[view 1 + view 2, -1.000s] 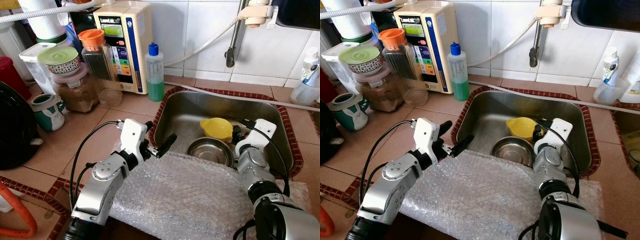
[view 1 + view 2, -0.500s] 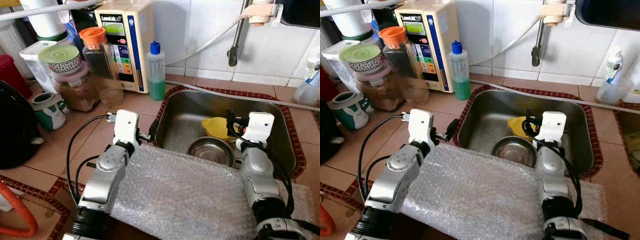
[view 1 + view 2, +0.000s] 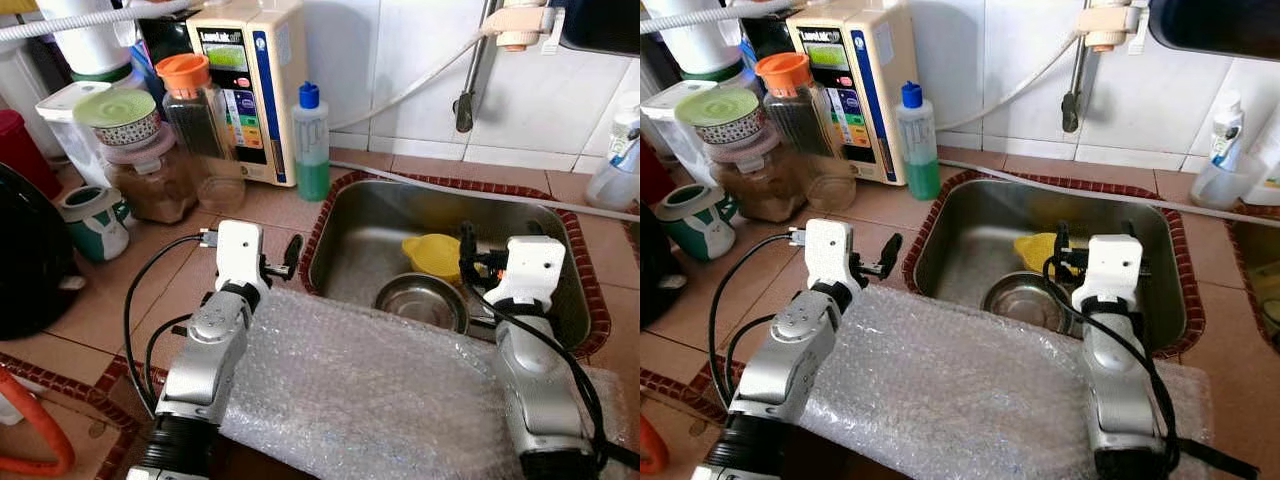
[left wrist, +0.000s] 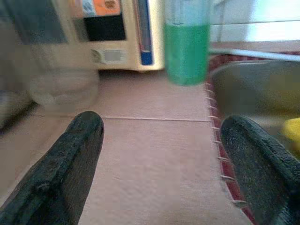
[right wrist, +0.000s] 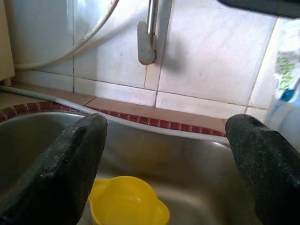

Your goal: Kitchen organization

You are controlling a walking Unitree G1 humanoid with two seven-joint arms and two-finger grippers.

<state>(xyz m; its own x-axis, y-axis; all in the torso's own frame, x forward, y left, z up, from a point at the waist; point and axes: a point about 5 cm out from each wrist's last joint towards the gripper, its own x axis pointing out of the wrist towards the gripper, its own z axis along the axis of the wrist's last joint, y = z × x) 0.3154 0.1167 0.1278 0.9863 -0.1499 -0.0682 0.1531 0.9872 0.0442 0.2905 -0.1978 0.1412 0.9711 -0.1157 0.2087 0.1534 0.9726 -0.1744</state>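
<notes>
Sink ahead, bubble wrap over counter edge. Steel bowl and yellow cup sit in basin. Your right gripper poised above cup, fingers spread, empty. Left gripper spread over counter, idle. Step: withdrawing from sink. Next: handle the bubble wrap.

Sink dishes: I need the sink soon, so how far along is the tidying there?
Nothing looks done yet: the yellow bowl and steel bowl sit in the sink. In hand: nothing. The right gripper hangs open above the sink near the yellow bowl; the left gripper is open over the counter beside the sink. Left: nothing with the bowls, they stay in the sink. The bubble wrap in front lies bare.
</notes>
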